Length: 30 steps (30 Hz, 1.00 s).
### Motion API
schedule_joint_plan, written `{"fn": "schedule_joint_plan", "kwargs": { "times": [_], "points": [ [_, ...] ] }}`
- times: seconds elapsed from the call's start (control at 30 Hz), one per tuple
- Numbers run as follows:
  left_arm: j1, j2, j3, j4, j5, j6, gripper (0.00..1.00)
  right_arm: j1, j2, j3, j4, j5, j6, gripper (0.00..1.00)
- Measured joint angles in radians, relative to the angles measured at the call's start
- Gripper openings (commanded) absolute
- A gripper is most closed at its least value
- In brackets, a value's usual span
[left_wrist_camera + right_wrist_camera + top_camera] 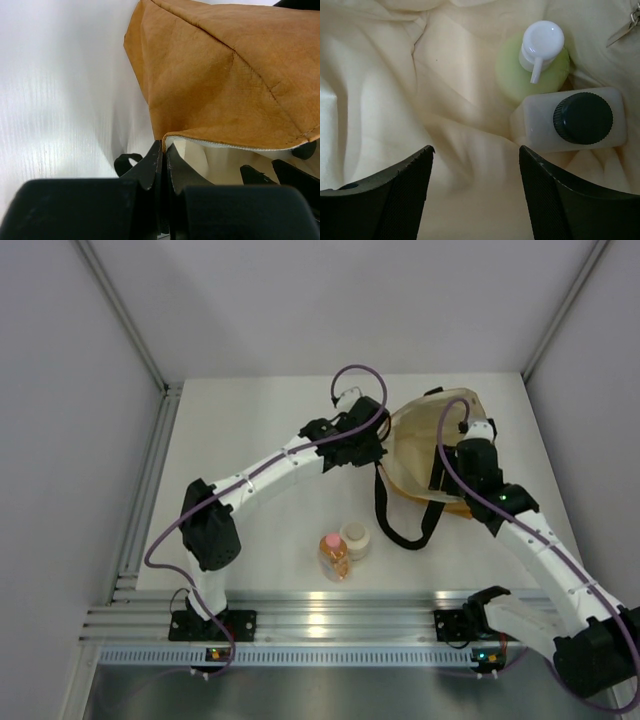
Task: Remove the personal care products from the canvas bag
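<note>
The canvas bag (420,455) lies open at the back right of the table, cream lining showing. My left gripper (164,145) is shut on the bag's rim (240,144) at its left side. My right gripper (476,150) is open inside the bag, above the lining. The pale green bottle with white cap (532,62) and the white squarish bottle with dark cap (570,120) stand in the bag, up and right of my right fingers. The orange bottle with pink cap (333,556) and the cream round jar (354,538) stand on the table in front.
The bag's black loop handle (400,520) trails onto the table toward the front. A metal rail (320,625) runs along the near edge. Grey walls close in the table on the left, back and right.
</note>
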<state>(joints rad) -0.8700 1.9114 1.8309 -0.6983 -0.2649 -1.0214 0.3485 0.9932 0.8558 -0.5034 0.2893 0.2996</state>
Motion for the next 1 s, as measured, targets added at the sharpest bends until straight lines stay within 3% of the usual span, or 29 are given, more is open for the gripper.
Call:
{"fn": "schedule_joint_plan", "kwargs": {
  "times": [0.37, 0.5, 0.73, 1.0],
  "points": [
    [-0.040, 0.000, -0.024, 0.000, -0.068, -0.006, 0.00, -0.024, 0.027, -0.034, 0.018, -0.037, -0.030, 0.73],
    [-0.053, -0.005, -0.043, 0.000, -0.104, -0.025, 0.00, -0.039, 0.021, -0.010, 0.018, -0.080, -0.048, 0.79],
    [-0.082, -0.012, -0.058, 0.002, -0.158, -0.059, 0.00, -0.135, -0.041, 0.048, 0.018, -0.185, -0.037, 0.79],
    [-0.100, -0.006, -0.027, -0.006, -0.196, -0.076, 0.00, -0.151, -0.130, 0.064, 0.002, -0.244, -0.072, 0.78]
  ]
}}
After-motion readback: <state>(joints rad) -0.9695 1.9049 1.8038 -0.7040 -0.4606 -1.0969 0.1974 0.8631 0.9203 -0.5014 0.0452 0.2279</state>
